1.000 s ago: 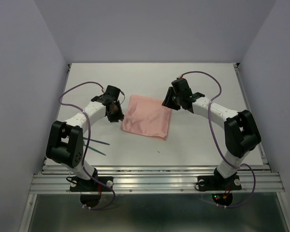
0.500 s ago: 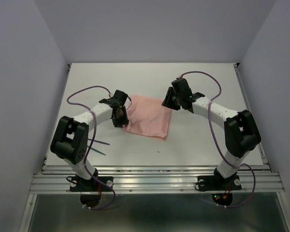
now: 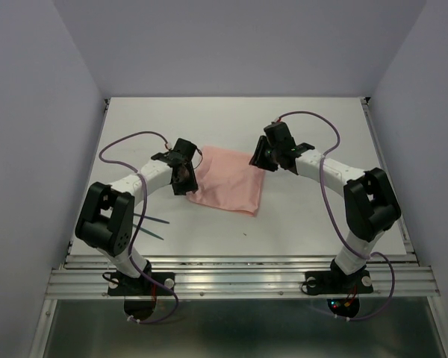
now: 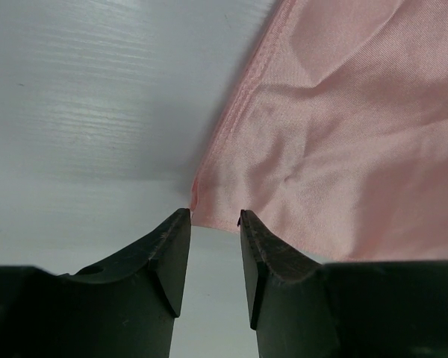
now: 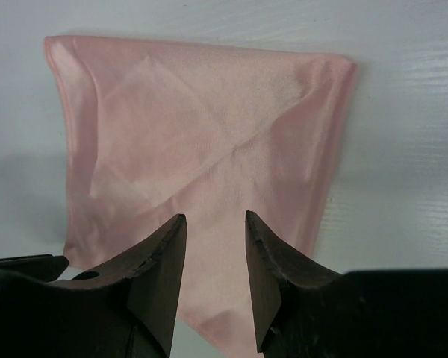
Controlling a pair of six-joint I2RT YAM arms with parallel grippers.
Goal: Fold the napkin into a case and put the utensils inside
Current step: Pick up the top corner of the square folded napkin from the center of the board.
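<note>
The salmon-pink napkin (image 3: 228, 180) lies flat mid-table, with a diagonal crease across it in the right wrist view (image 5: 209, 119). My left gripper (image 3: 184, 182) stands at the napkin's left edge. Its jaws are open, and a corner of the napkin (image 4: 343, 149) lies just beyond the fingertips of that left gripper (image 4: 214, 216), with nothing between them. My right gripper (image 3: 260, 158) hovers over the napkin's far right corner. The right gripper (image 5: 215, 218) is open, with cloth showing below the gap. Thin teal utensils (image 3: 151, 222) lie near the left arm's base, partly hidden by it.
Purple cables (image 3: 127, 142) loop from both arms. The table's metal rail (image 3: 239, 272) runs along the near edge. Grey walls close in the left, right and back sides. White table (image 3: 209, 119) stretches behind the napkin.
The left arm has shifted slightly right, keeping its gripper at the napkin's left edge, and its jaws have opened a little wider. The right arm and napkin have barely moved.
</note>
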